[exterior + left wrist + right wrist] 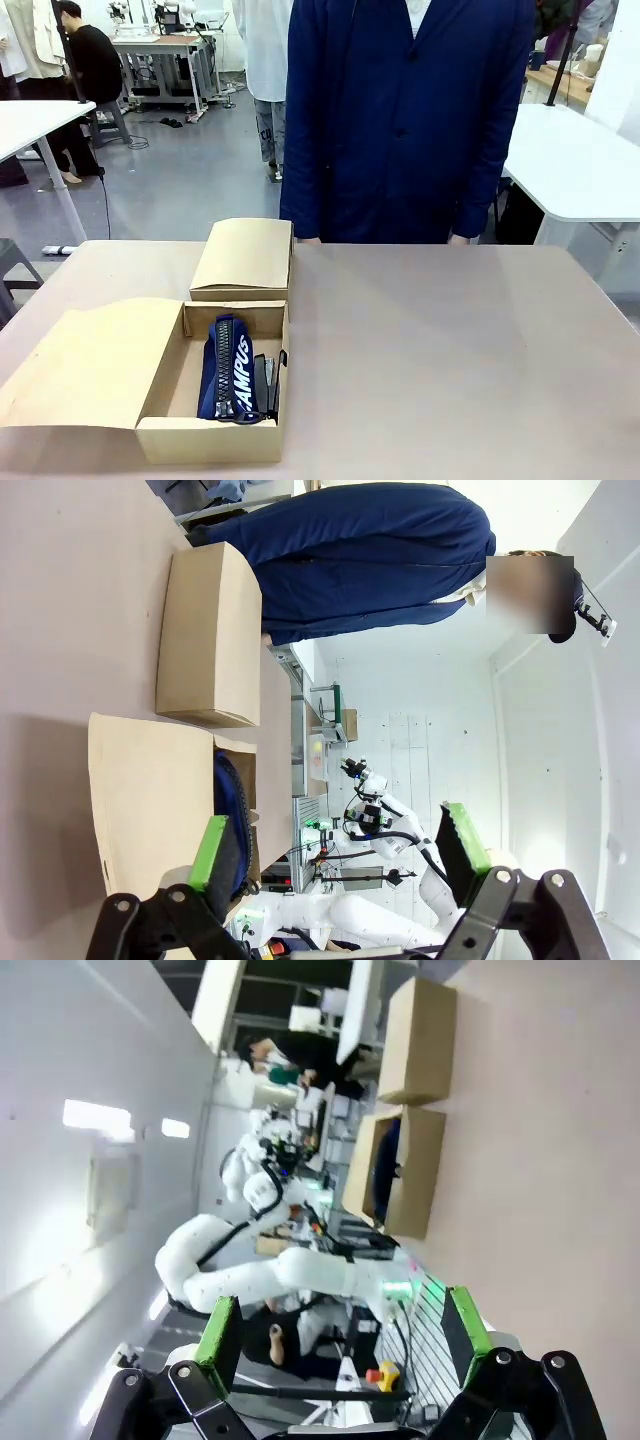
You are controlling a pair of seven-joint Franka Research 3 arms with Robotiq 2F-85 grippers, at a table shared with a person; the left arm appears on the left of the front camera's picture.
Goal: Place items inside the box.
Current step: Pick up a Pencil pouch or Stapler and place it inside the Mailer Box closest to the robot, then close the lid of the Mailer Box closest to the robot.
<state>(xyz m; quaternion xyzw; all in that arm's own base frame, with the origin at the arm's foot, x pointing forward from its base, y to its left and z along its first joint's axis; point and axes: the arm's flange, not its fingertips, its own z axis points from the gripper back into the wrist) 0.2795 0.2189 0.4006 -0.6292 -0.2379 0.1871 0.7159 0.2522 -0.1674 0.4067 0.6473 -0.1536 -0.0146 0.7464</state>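
Note:
An open cardboard box [163, 380] sits near the table's front left, its lid flap folded out to the left. Inside lie a navy-blue "CAMPUS" pencil case [229, 366] and a black stapler [266, 381] beside it. The same box [150, 790] appears in the left wrist view, with the blue case [231, 798] peeking over its wall, and the box [398, 1172] also shows far off in the right wrist view. My left gripper [335, 848] is open and holds nothing. Nothing sits between the open fingers of my right gripper [345, 1328] either.
A second, closed cardboard box [245, 258] stands just behind the open one, also seen as box [208, 632] and box [418, 1042]. A person in a dark blue coat [405, 120] stands at the table's far edge. The other arm [290, 1260] shows in the right wrist view.

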